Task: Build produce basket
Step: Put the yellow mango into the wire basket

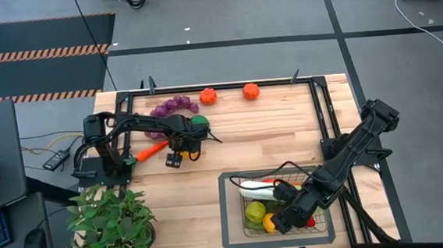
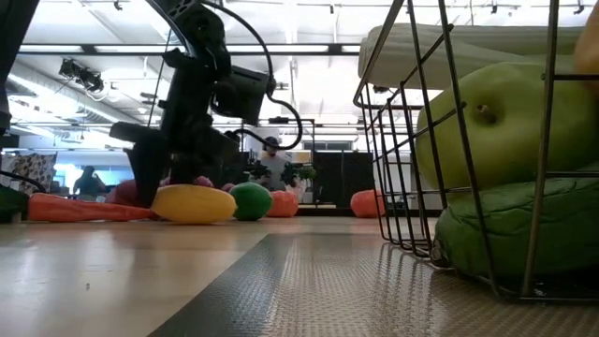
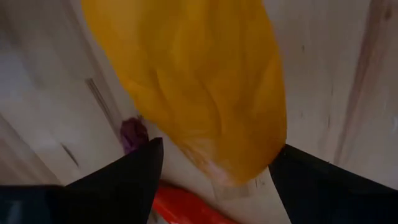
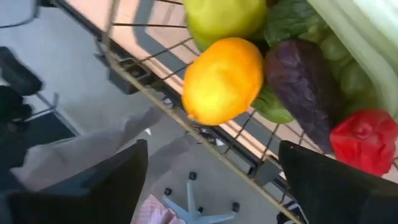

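Left pincer [image 1: 177, 160] is lowered onto the counter [image 1: 231, 151] in its far-left part, just in front of the purple grapes [image 1: 172, 107]; in the left wrist view its two fingers [image 3: 134, 177] are spread wide on either side of a yellow pepper [image 3: 199, 81], so nothing is clamped. In the low view the same yellow piece [image 2: 194, 203] is seen lying on the wood directly under that arm. A carrot [image 1: 151, 151] lies just beside the pincer, and a green lime [image 1: 199, 121] sits close on the other side. Two orange-red tomatoes [image 1: 209, 96] are set along the far edge, well apart from the basket [image 1: 237, 236]. The basket is placed at the near edge, right of centre, and is loaded with a leek [image 1: 255, 190], a green pepper [image 1: 255, 212], a lemon [image 4: 222, 81], an eggplant [image 4: 301, 87] and a red pepper [image 4: 365, 140]. Right pincer [image 1: 279, 221] is held over the near side of the basket, above the lemon; its fingers [image 4: 102, 183] are wide apart with nothing gripped between them. A potted plant [image 1: 111, 221] stands at the near-left corner.
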